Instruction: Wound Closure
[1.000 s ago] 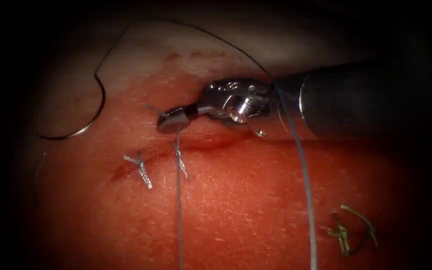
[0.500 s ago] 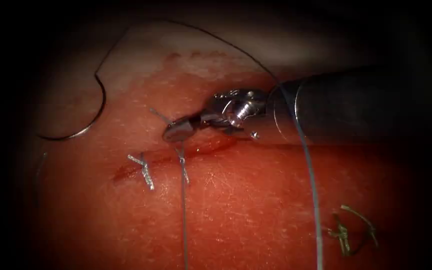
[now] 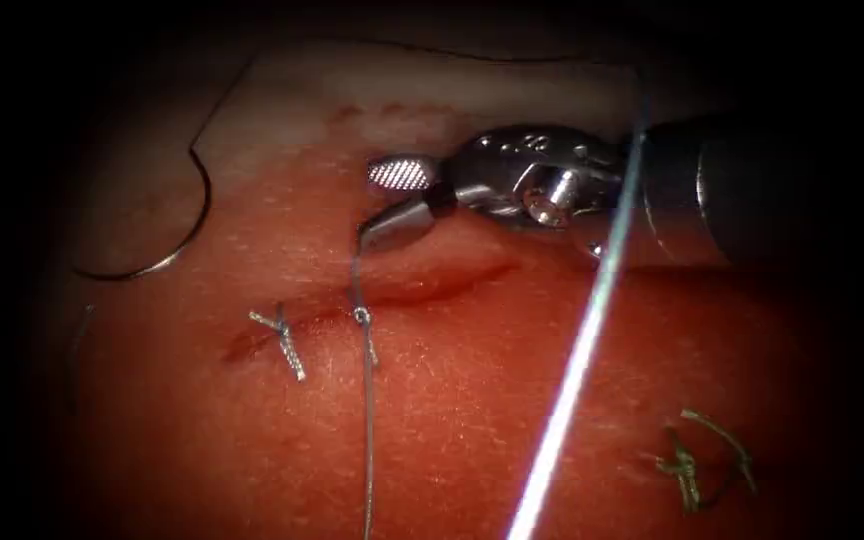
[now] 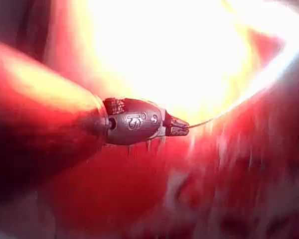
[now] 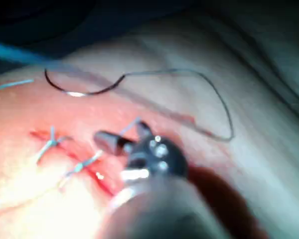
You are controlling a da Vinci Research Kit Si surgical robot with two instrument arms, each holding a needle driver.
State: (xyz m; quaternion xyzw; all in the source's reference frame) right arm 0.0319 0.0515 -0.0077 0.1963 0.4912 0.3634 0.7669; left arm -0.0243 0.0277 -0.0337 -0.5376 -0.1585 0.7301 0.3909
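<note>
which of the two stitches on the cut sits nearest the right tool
The right-hand stitch, directly below the right tool, with a long thread running down from it. The other stitch lies farther left with short cut ends.

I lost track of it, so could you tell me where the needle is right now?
In the endoscope view the needle lies loose on the tissue, left of the cut and of the right tool, held by neither tool.

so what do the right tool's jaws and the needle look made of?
Right tool: bare metal by the look, silvery with bright glints, and a cross-hatched grip face on the open upper jaw. Needle, lying free on the tissue left of the cut: thin, dark, curved, with a bright glint; likely polished steel. The left tool holds thread.
</note>
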